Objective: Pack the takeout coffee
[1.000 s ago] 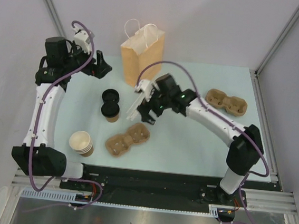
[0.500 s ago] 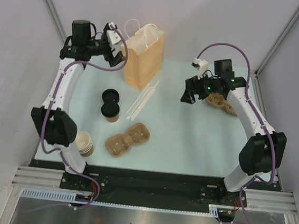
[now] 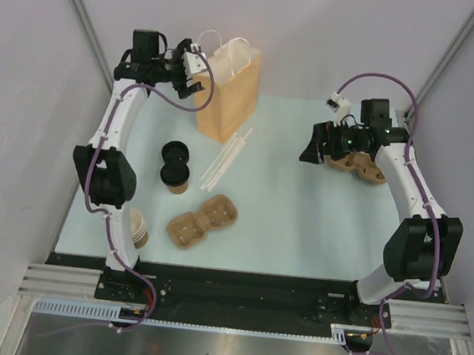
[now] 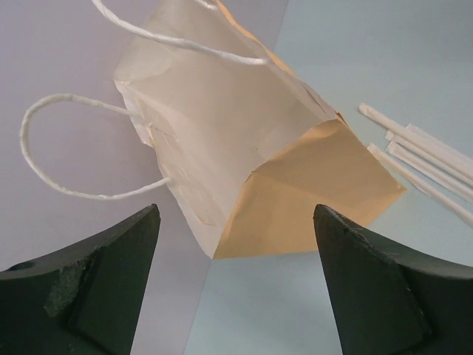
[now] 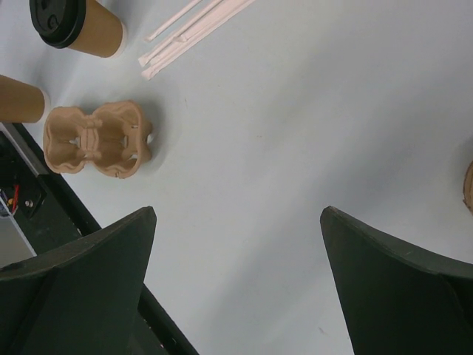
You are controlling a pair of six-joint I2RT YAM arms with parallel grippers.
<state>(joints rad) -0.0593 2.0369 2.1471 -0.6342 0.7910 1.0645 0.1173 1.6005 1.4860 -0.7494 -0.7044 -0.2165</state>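
The takeout coffee (image 3: 175, 176), a tan paper cup with a black lid, stands left of the table's middle; the right wrist view catches it (image 5: 72, 26) at its top left. My left gripper (image 3: 198, 90) is at the back left, open and empty, right beside the upper left side of the brown paper bag (image 3: 228, 93). In the left wrist view the bag (image 4: 244, 140) and its white handles fill the space ahead of the left gripper (image 4: 235, 222). My right gripper (image 3: 314, 151) hovers open and empty over bare table on the right, seen as the right gripper (image 5: 238, 214) with wide-spread fingers.
A loose black lid (image 3: 175, 151) lies just behind the coffee. Wrapped straws (image 3: 226, 158) lie beside the bag. One pulp cup carrier (image 3: 203, 221) sits near the front middle, another (image 3: 362, 165) under my right arm. Nested lidless cups (image 3: 135, 227) stand at the front left.
My left arm swung up to the back beside the bag. My right arm pulled away from the middle to the right, and the straws now lie free on the table.
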